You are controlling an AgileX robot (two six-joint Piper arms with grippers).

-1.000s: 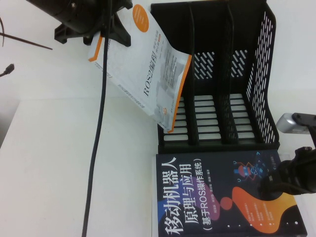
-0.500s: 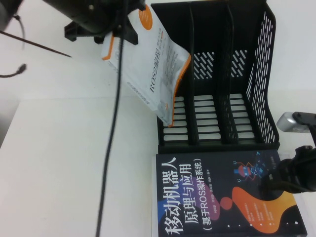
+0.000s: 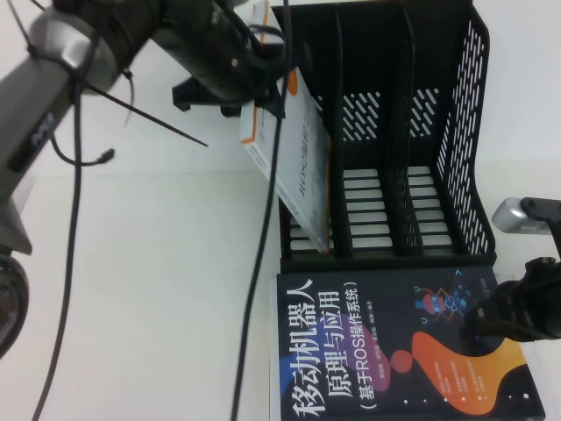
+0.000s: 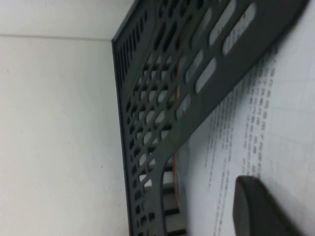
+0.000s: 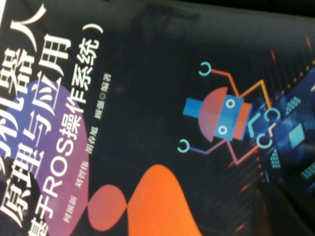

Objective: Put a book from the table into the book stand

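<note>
My left gripper (image 3: 256, 77) is shut on a white book with orange edges (image 3: 302, 167). It holds the book on edge, the lower part inside the leftmost slot of the black book stand (image 3: 473, 132). In the left wrist view one finger (image 4: 261, 211) presses on the book's printed page (image 4: 266, 123), next to the stand's perforated side wall (image 4: 162, 113). A dark book with Chinese title and orange shapes (image 3: 377, 351) lies flat in front of the stand. My right gripper (image 3: 500, 320) is low over its right part, and its cover fills the right wrist view (image 5: 147, 123).
The stand has three slots, and the middle and right ones hold nothing. The white table (image 3: 149, 298) stretches to the left of the dark book. My left arm's cable (image 3: 254, 289) hangs down across the table beside the stand.
My left gripper has moved right and turned the white book from tilted and face-up to nearly on edge, bringing it into the stand's leftmost slot. The right arm has not moved.
</note>
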